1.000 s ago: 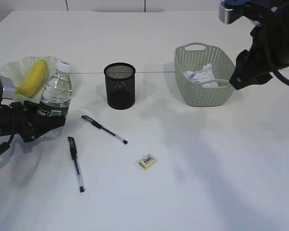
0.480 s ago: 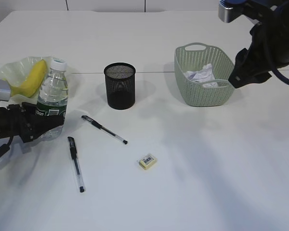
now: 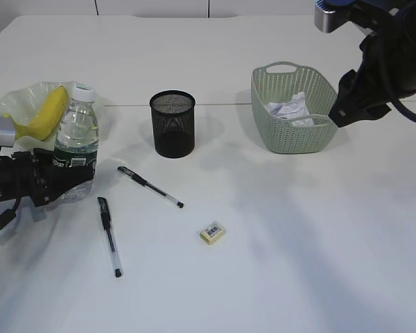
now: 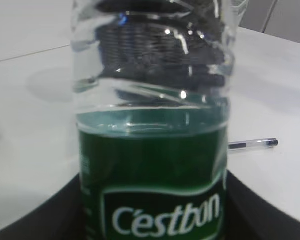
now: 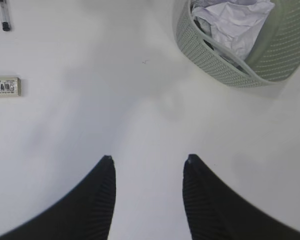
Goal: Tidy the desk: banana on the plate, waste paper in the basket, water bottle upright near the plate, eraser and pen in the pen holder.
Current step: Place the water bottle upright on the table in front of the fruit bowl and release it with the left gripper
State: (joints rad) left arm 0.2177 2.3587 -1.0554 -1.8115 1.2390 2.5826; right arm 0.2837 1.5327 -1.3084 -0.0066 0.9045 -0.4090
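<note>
- Clear thin plastic gives under pressure: the left gripper is clamped on the water bottle at its label, low down, where it is stiffest.
- Water-filled, fairly heavy, it stands upright beside the plate.
- Right gripper, jaws apart, holds nothing near the basket.

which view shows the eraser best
The right wrist view: the eraser lies flat below it, its barcode label facing the camera and crisp. The exterior view shows the eraser whole but small, between the pens and the basket. The left wrist view does not show it; the water bottle fills it.
</note>
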